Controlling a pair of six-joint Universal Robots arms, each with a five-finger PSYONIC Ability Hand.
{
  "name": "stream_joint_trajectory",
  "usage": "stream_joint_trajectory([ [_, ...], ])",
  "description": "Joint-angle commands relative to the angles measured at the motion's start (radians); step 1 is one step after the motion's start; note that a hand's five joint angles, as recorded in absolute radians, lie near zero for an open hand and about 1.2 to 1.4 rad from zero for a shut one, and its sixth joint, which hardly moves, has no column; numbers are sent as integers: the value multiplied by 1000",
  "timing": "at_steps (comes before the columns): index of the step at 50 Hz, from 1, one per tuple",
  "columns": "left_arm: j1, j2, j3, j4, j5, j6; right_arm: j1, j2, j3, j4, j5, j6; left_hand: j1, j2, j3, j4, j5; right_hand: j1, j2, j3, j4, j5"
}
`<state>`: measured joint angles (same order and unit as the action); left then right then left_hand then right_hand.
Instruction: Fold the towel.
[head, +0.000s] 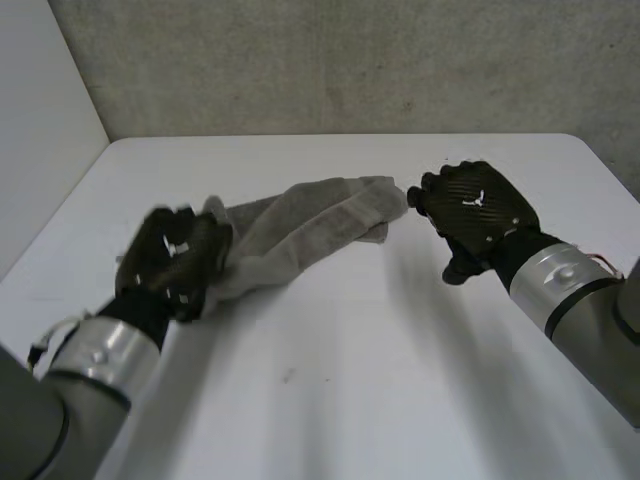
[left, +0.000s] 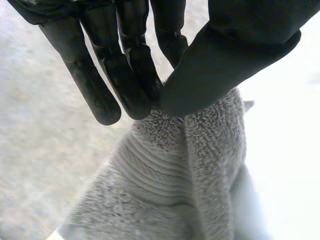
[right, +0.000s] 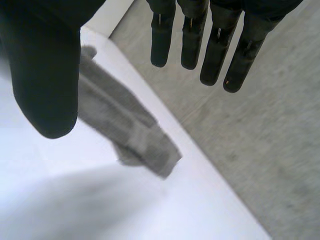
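On the white table (head: 360, 390) our grey towel (head: 300, 225) lies bunched into a rope. Our left hand (head: 170, 262) pinches one end; our right hand (head: 475, 215) hangs open just beside the other. Pulling now with one hand would, we judge, drag the bunch rather than spread it.

One towel (head: 310, 222), one table (head: 350, 390), two hands: left hand (head: 172, 262) and right hand (head: 478, 207)

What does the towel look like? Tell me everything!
The towel is grey, fluffy terry cloth with a ribbed band. It is bunched into a long, rumpled strip stretched across the white table. The left hand pinches one end between thumb and fingers. The right hand is open near the other end, not holding it.
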<state>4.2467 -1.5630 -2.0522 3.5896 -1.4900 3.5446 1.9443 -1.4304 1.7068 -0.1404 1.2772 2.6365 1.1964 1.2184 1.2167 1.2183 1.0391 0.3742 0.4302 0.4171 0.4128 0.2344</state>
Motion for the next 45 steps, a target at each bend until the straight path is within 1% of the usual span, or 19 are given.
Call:
stream_joint_trajectory([
  [1,-53,123,-59,-112,-6,76,2,91,-136,62,-3,13,200,178,180,178,183,40,-16,-3,1,5],
  [3,-60,199,-68,-156,-7,86,11,145,-231,114,-15,17,200,178,180,178,183,40,-16,-3,1,5],
  [4,-61,199,-68,-157,-7,86,11,145,-231,114,-15,17,200,178,180,178,183,40,-16,-3,1,5],
  [6,-79,271,-68,-202,-9,86,16,203,-320,177,-73,36,200,178,180,178,183,42,-13,0,4,8],
  [7,-79,271,-68,-203,-9,86,16,203,-320,177,-73,36,200,178,180,178,183,42,-13,0,4,8],
  [9,-94,305,-68,-226,-10,86,18,275,-415,238,-186,80,200,178,180,178,183,69,13,26,30,34],
  [10,-111,333,-68,-250,-10,86,18,275,-415,239,-187,80,200,178,180,178,183,69,13,26,30,34],
  [12,-131,359,-66,-275,-10,86,18,344,-496,278,-284,112,200,178,180,178,183,86,30,44,48,52],
  [16,-182,414,-68,-348,-15,86,31,413,-561,295,-323,115,200,178,180,178,183,151,95,108,112,116],
  [18,-197,426,-68,-370,-21,86,47,447,-584,305,-325,112,200,178,180,178,183,180,125,138,142,146],
  [20,-221,440,-68,-399,-54,88,82,517,-630,330,-322,102,200,178,180,178,183,245,189,202,206,210],
  [24,-248,446,-68,-407,-98,88,107,581,-676,354,-320,60,200,178,180,178,183,283,227,240,245,249],
  [26,-280,451,-68,-408,-133,88,128,634,-708,360,-297,16,200,178,180,178,183,359,303,317,321,325],
  [28,-307,454,-68,-410,-156,88,148,682,-727,360,-257,-16,200,178,180,178,183,362,307,320,324,328],
  [36,-324,462,-66,-423,-177,89,173,763,-763,360,-210,-95,200,178,180,178,183,418,362,375,380,384],
  [40,-323,460,-65,-423,-177,88,176,778,-774,358,-199,-118,200,178,180,178,183,550,494,507,511,515],
  [42,-323,459,-63,-420,-179,89,176,783,-779,352,-196,-122,200,178,180,178,183,734,678,691,696,700],
  [43,-323,459,-63,-420,-179,89,176,783,-779,352,-196,-122,200,178,180,178,183,735,679,693,697,701],
  [45,-321,457,-62,-420,-177,89,176,774,-791,347,-185,-124,200,178,180,178,183,1021,965,978,982,986],
])
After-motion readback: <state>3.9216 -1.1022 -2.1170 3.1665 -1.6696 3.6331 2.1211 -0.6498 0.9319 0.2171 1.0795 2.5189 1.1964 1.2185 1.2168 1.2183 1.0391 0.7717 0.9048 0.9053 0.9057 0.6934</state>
